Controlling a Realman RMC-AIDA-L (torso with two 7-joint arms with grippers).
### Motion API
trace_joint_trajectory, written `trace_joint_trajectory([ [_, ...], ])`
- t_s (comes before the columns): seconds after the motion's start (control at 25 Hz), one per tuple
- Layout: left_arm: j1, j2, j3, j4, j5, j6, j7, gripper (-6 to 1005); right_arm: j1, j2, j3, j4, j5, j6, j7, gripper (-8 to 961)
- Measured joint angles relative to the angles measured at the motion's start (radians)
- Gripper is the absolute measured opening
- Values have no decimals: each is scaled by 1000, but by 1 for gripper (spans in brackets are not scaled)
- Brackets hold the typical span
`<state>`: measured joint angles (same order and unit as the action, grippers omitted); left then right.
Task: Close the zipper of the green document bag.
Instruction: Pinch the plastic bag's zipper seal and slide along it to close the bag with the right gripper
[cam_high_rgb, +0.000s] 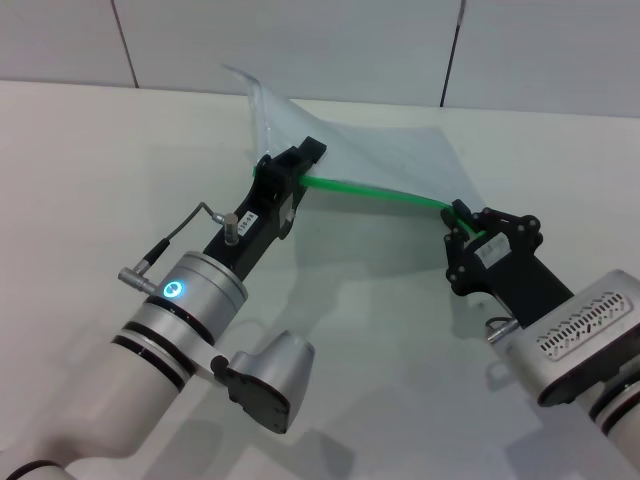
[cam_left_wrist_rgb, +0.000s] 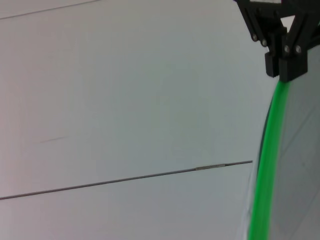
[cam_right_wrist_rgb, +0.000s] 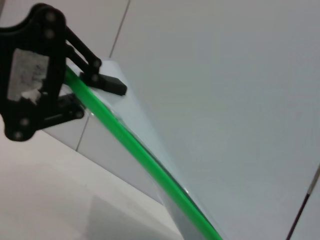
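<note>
A bare robotics lab or test room is being shown: a plain white table (cam_high_rgb: 90, 170) is being backed by a wall of pale panels (cam_high_rgb: 300, 40) divided by thin dark seams just behind the table.

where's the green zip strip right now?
In the head view, the thin bright green plastic zipper runs mid-table along the near edge of the translucent pale document bag, stretched between the left gripper and right gripper.

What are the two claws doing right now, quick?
Left claw: shut on the green zipper of the document bag.
Right claw: shut on the zipper's other end.
</note>
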<state>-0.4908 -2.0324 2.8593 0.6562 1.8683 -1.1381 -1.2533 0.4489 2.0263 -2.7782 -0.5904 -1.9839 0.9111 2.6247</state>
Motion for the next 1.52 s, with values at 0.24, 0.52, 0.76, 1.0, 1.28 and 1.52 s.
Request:
trace_joint_trajectory([
  [0.24, 0, 0, 0, -1, 0, 0, 0, 109, -4, 0, 0, 17, 22, 0, 0, 79],
  [0.52, 0, 0, 0, -1, 0, 0, 0, 110, -7, 0, -1, 41, 54, 0, 0, 79],
  [0.76, -1, 0, 0, -1, 0, 0, 0, 110, -7, 0, 0, 59, 71, -6, 0, 80],
  [1.0, -3, 0, 0, -1, 0, 0, 0, 111, -7, 0, -1, 77, 92, -10, 1, 80],
  [1.28, -4, 0, 0, -1, 1, 0, 0, 112, -8, 2, -5, 95, 118, -13, 5, 80],
  [1.52, -6, 0, 0, -1, 2, 0, 0, 112, -9, 2, -3, 107, 136, -13, 8, 80],
])
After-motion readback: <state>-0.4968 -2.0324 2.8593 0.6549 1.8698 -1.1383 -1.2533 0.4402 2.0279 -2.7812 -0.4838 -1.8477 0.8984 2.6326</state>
